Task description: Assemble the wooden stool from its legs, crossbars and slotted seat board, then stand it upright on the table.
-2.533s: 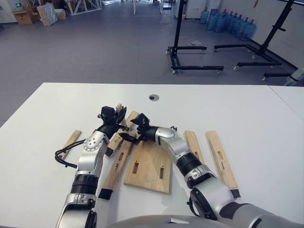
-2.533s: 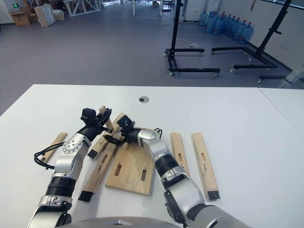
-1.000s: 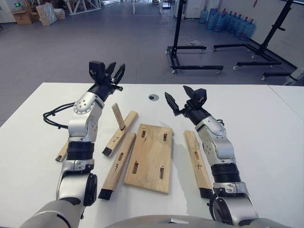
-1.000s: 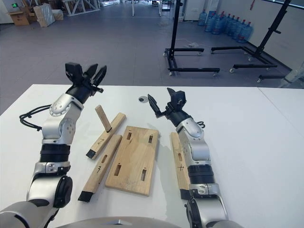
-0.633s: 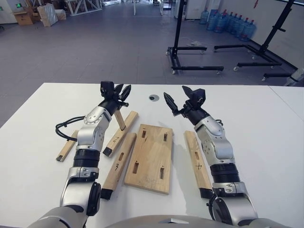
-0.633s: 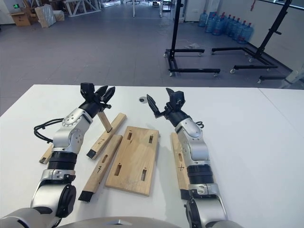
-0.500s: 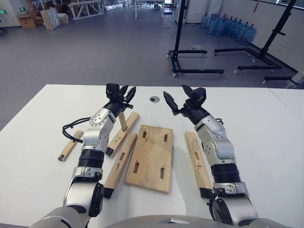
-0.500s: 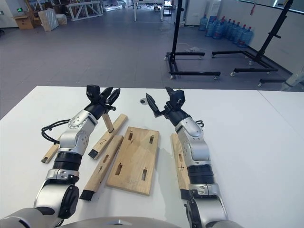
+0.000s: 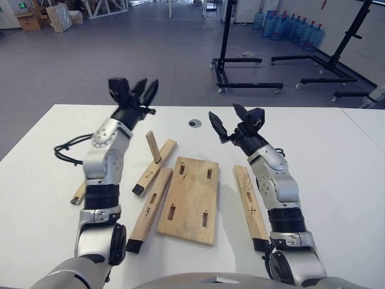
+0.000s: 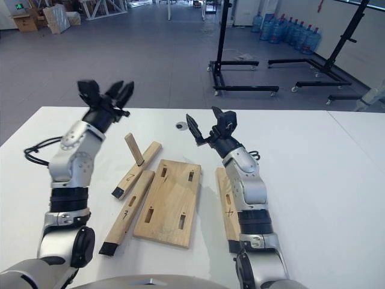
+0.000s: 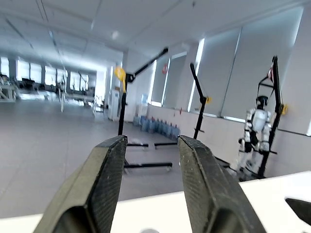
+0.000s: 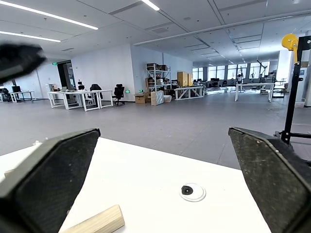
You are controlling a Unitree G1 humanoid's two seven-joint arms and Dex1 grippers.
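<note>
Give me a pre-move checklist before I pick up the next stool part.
1. Left gripper fingers open and empty: ok.
2. Right gripper fingers open and empty: ok.
3. Short wooden crossbar standing up from the long pale wooden leg: ok; fully seated: cannot tell.
4. Rectangular slotted wooden seat board lying flat, four slots uncovered: ok.
5. Wooden leg right of the board fully in sight: not ok, the right forearm covers part.

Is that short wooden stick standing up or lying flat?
Standing, slightly tilted: the short stick rises from near the middle of a long wooden leg lying flat.
</note>
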